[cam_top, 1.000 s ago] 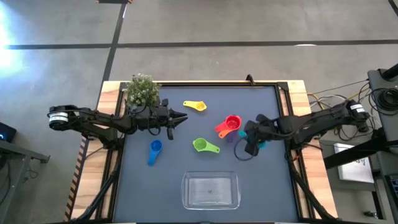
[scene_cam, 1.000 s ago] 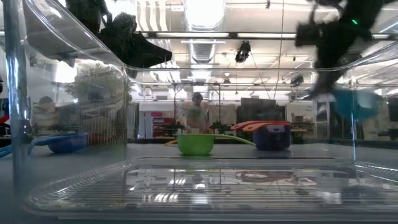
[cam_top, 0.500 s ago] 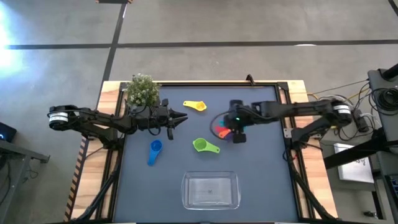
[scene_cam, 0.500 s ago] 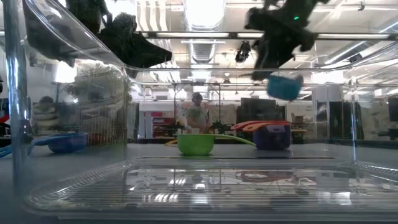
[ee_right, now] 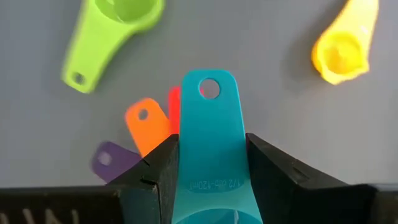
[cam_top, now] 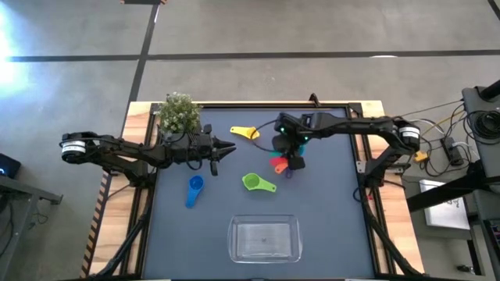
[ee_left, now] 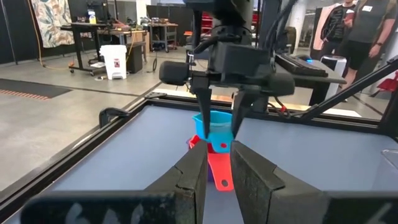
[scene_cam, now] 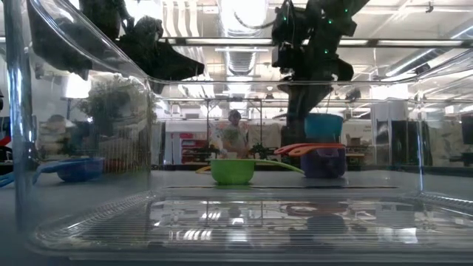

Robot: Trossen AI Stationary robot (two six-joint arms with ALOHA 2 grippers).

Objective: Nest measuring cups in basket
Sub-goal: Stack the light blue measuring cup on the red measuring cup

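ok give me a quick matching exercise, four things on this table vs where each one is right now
Things:
1. teal cup
2. blue cup
3. basket
4. potted plant

Places:
A. table's far left corner
B. near edge, empty
C. held in the right gripper above the stacked cups
D. on the mat below the left gripper

Pairs: 1-C, 2-D, 3-B, 4-A

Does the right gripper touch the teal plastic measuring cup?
Touching: in the right wrist view, the right gripper fingers clamp the teal measuring cup's flat handle on both sides.
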